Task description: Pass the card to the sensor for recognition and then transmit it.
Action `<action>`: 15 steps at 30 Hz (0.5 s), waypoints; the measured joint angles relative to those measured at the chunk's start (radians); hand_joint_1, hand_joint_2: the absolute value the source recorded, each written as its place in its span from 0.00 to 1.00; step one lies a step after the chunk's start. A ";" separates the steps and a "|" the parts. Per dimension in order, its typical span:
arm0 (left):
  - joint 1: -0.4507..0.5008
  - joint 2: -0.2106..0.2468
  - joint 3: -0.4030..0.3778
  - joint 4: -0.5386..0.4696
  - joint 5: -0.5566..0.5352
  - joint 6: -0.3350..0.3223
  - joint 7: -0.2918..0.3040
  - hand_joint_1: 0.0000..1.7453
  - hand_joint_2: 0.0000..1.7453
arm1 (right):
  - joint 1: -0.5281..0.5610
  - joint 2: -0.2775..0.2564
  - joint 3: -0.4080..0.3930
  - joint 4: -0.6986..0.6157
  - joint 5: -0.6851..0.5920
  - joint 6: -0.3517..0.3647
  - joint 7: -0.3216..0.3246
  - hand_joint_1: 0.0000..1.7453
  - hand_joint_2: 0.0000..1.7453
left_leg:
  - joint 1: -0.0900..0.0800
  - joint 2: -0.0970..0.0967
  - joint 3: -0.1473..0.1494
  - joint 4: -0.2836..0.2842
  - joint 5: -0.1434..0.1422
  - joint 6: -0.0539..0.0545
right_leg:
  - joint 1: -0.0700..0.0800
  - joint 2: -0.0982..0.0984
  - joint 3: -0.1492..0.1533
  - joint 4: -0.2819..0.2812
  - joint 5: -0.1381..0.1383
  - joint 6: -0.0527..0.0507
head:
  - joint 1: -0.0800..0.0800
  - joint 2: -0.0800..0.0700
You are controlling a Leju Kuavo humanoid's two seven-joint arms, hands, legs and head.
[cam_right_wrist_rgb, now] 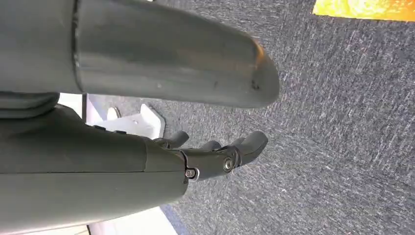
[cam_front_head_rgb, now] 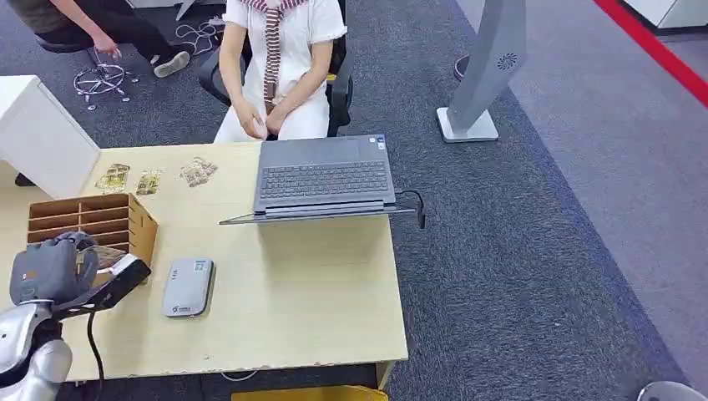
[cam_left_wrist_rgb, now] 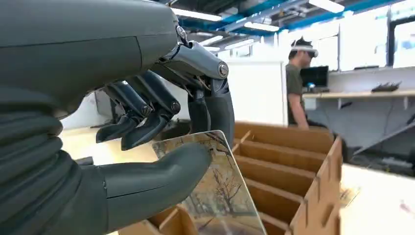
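My left hand (cam_front_head_rgb: 50,269) is at the table's near left corner, right beside the wooden slotted box (cam_front_head_rgb: 92,219). In the left wrist view the left hand (cam_left_wrist_rgb: 147,122) pinches a picture card (cam_left_wrist_rgb: 222,196) between thumb and fingers, just above the wooden slotted box (cam_left_wrist_rgb: 293,161). The card shows bare trees. The grey flat sensor (cam_front_head_rgb: 188,286) lies on the table to the right of this hand, apart from it. My right hand (cam_right_wrist_rgb: 215,159) hangs over the grey carpet and holds nothing, its fingers loosely extended.
An open laptop (cam_front_head_rgb: 324,177) sits at the table's far right. Three loose cards (cam_front_head_rgb: 149,181) lie at the far left of the table. A seated person (cam_front_head_rgb: 280,67) faces me across it. A white box (cam_front_head_rgb: 37,134) stands at the left.
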 joint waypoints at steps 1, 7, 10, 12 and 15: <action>0.011 0.003 0.000 -0.027 0.003 0.001 -0.002 1.00 1.00 | 0.000 0.000 0.000 0.000 0.000 0.000 0.000 0.00 0.00 | 0.000 0.000 0.000 0.000 0.000 0.000 | 0.000 0.000 0.000 0.000 0.000 0.000 | 0.000 0.000; 0.088 0.034 0.000 -0.227 0.018 -0.005 -0.016 1.00 1.00 | 0.003 0.000 -0.001 0.000 -0.012 -0.001 0.000 0.00 0.00 | 0.000 0.000 0.000 0.000 0.000 0.000 | 0.000 0.000 0.000 0.000 0.000 0.000 | 0.000 0.000; 0.102 0.051 0.000 -0.298 0.049 -0.040 -0.033 1.00 1.00 | 0.003 0.000 -0.002 0.000 -0.013 0.000 -0.001 0.00 0.00 | 0.000 0.000 -0.001 0.000 0.000 0.000 | 0.000 0.000 0.000 0.000 0.000 0.000 | 0.000 0.000; 0.102 0.060 0.000 -0.329 0.062 -0.054 -0.039 1.00 1.00 | 0.003 0.000 -0.002 0.000 -0.012 0.001 -0.002 0.00 0.00 | 0.000 0.000 0.000 0.000 0.000 0.000 | 0.000 0.000 0.000 0.000 0.000 0.000 | 0.000 0.000; 0.099 0.068 0.000 -0.354 0.068 -0.063 -0.042 1.00 1.00 | 0.004 0.000 -0.002 0.000 -0.011 0.004 -0.003 0.00 0.00 | 0.000 0.000 0.000 0.000 0.000 0.000 | 0.000 0.000 0.000 0.000 0.000 0.000 | 0.000 0.000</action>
